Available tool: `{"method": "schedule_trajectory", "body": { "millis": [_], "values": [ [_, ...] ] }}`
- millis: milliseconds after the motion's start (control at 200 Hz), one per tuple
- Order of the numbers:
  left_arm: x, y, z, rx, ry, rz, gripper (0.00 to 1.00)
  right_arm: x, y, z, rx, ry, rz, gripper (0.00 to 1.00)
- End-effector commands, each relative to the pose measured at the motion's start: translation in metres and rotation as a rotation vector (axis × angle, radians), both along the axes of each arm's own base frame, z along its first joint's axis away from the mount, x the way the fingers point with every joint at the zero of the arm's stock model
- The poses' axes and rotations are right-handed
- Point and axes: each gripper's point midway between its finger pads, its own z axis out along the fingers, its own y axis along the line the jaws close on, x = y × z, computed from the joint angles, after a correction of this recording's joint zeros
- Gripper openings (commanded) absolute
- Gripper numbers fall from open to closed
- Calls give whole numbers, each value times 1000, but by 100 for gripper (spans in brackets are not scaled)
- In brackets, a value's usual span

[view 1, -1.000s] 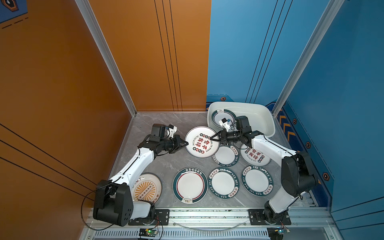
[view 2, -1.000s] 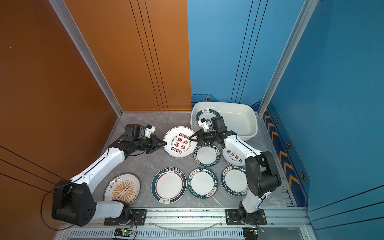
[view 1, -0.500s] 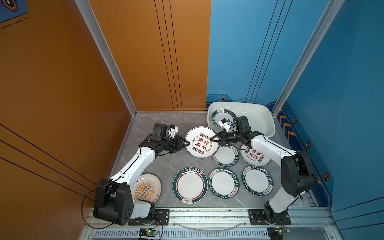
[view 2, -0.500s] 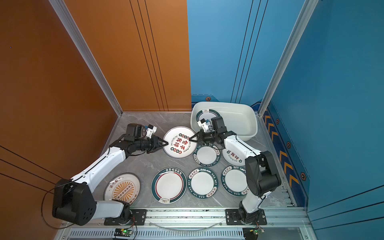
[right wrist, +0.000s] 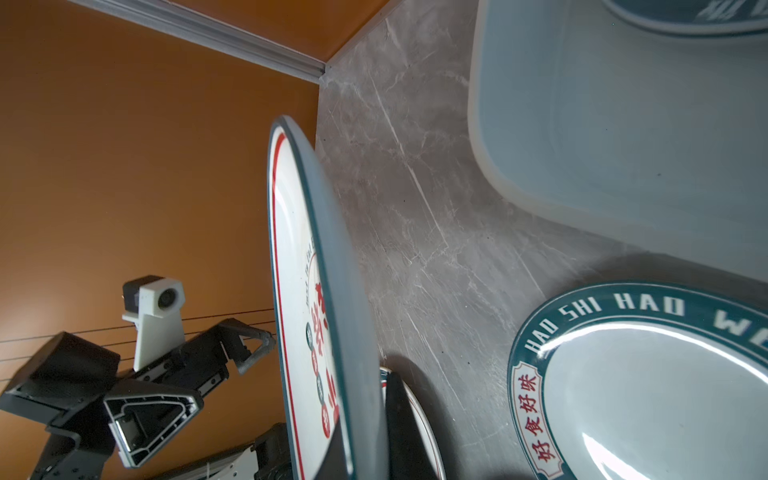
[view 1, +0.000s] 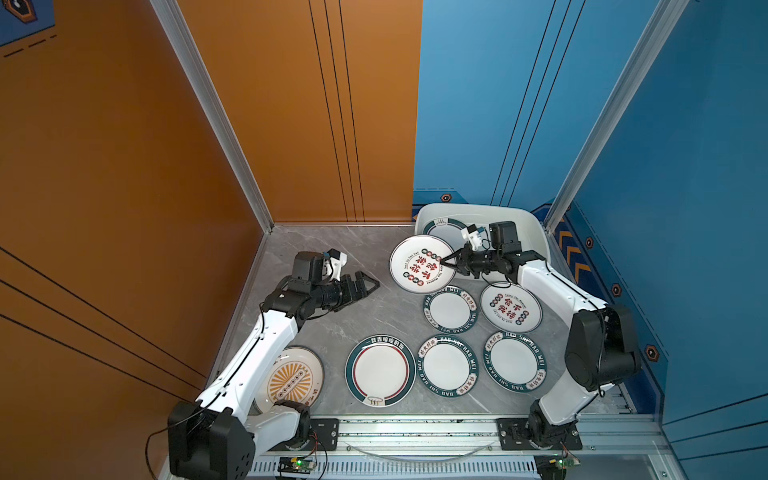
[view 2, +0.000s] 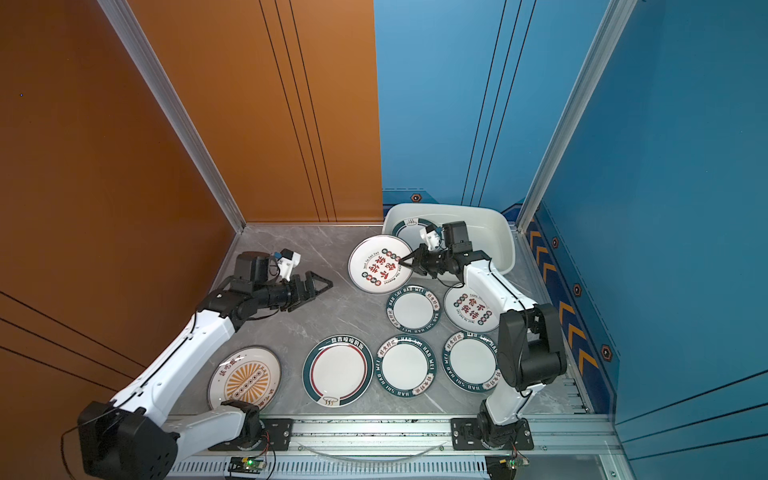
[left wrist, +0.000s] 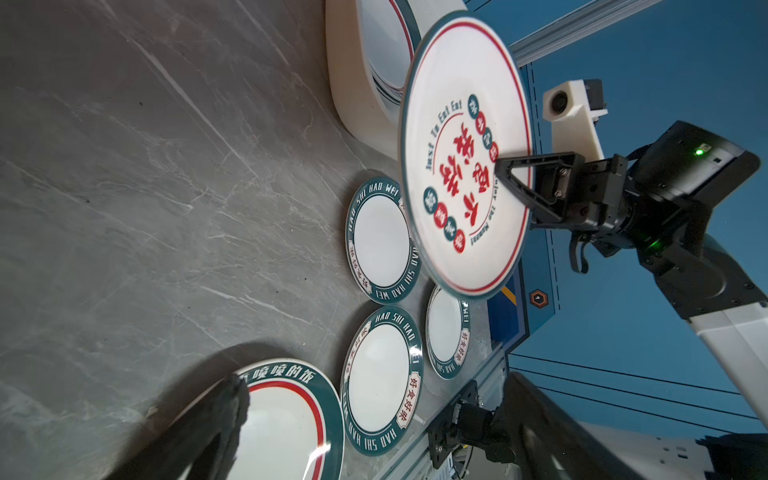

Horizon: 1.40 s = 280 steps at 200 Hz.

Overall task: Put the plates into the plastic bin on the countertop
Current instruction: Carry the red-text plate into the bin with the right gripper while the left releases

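— Left wrist view shows a big white plate [left wrist: 453, 166] with red writing, up off the worktop [left wrist: 166, 208] and tilted. Who has it?

— The right gripper [left wrist: 498, 164] has it. Its jaws are pinched tight on the right edge of that plate.

— Where is it in both top views?

— It hangs in the air just left of the plastic bin [view 1: 536, 243], by the bin's near left corner. The bin sits at the far right of the worktop.

— Is anything in the bin?

— Yes. One green-rimmed plate [view 1: 440, 226] lies at its left end.

— And the left gripper [view 1: 370, 286]?

— Its jaws are spread wide and it holds nothing. It hangs over bare worktop, well apart from the lifted plate, on the left.

— What lies flat on the worktop?

— Three small plates [view 1: 451, 309] with green lettered rims lie on the right side, one far and two near. A second red-writing plate [view 1: 511, 309] lies just right of the far small one. A ringed plate [view 1: 380, 370] with a green and red ring lies near the middle. A sunburst plate [view 1: 295, 380] lies near left, partly under the left arm [view 1: 257, 353].
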Motion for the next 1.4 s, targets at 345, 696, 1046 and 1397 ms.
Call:
{"method": "schedule_trajectory", "body": {
  "millis": [345,696,1046,1397],
  "values": [
    [-3,23,-23,42,24,84,98,97,-77,21,-51,0,-272,0],
    [-11,23,-39,25,49,67,98,161,-112,-9,-168,52,-397,0],
    [-16,27,-54,12,78,71,98,203,-129,-52,-246,104,-469,0],
    [-16,31,-55,0,83,75,98,216,-125,-98,-250,178,-472,0]
  ]
}}
